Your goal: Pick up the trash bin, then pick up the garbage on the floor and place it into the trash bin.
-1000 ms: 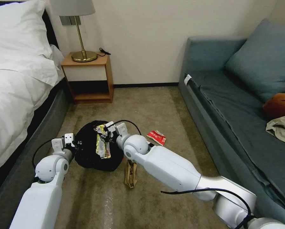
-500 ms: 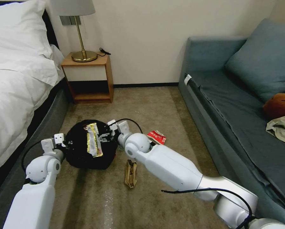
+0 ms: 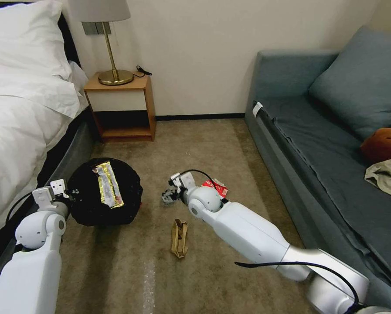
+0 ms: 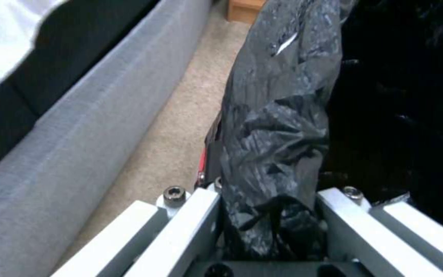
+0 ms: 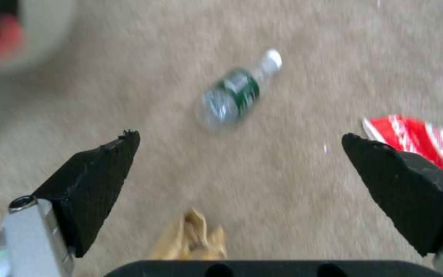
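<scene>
The left jaws [image 4: 270,231] are clamped on a fold of the crinkled black bag at the rim of the trash bin [image 3: 103,192], as the left wrist view shows, with the plastic bunched between the two white finger bars. The right jaws [image 5: 239,169] stand wide apart with nothing between them, their black pads [image 5: 98,169] hanging over bare carpet [image 3: 195,144].

In the head view the trash bin sits at about 9 o'clock from the middle of the floor, close beside the bed [image 3: 16,117], with the left gripper at its 9 o'clock edge. A yellow-and-silver snack wrapper [image 3: 108,184] lies flat across the bag at the bin's mouth.

The right gripper is near the middle of the floor, well apart from the bin. Just behind its wrist, at 3 o'clock of it, lies the red-and-white packet [image 3: 217,187] on the carpet. At roughly 6 o'clock of the gripper stands the crumpled brown paper bag [image 3: 178,237], upright and apart from the arm.

The right wrist view shows a small clear bottle with a green label [image 5: 237,94] lying on its side on the carpet (white cap pointing away from the camera), ahead of the open pads and touching neither. The red-and-white packet shows just beyond one pad, the brown bag just below the jaws.

A nightstand [image 3: 121,107] with a brass lamp [image 3: 110,41] stands at 11 o'clock, and a blue sofa [image 3: 330,131] runs along 3 o'clock.
</scene>
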Controlling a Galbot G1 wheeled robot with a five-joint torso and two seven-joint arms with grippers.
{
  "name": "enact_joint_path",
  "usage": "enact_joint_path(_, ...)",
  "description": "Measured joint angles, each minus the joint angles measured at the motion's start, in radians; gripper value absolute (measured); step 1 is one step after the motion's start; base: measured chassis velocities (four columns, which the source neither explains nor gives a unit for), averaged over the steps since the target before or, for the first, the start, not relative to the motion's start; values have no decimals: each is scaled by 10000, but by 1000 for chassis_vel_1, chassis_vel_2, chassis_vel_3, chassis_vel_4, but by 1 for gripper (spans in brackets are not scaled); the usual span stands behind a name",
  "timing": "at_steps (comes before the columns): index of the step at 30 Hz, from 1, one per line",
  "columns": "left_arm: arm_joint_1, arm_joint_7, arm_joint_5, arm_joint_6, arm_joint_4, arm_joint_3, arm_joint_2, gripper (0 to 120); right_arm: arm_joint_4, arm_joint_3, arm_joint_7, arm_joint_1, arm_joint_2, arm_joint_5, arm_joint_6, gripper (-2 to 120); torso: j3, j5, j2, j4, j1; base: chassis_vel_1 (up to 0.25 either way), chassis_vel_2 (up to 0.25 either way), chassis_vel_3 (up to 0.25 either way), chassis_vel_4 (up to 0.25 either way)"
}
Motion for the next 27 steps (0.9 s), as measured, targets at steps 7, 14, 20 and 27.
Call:
enact_joint_path(7,22,-185,-46,43,-155,-132,-42,2,-230,-566,-54,-272,-59,-6,-120,100,0,1,0,1,0,0,0,0,0)
enact_joint_path(14,212,-246,-49,55,-403,-222,-215,2,-611,-1244,-29,-389,65,338,-84,100,0,0,0,2,0,0,0,0,0)
enact_joint_path(20,345,-274,-188,58,-685,-288,-280,2,-1169,-1727,-40,-393,175,804,265,100,0,0,0,0,0,0,0,0,0)
enact_joint_path(27,386,-354,-379,88,-880,-378,-182,2,-1585,-2108,-44,-380,298,1194,526,100,0,0,0,2,0,0,0,0,0)
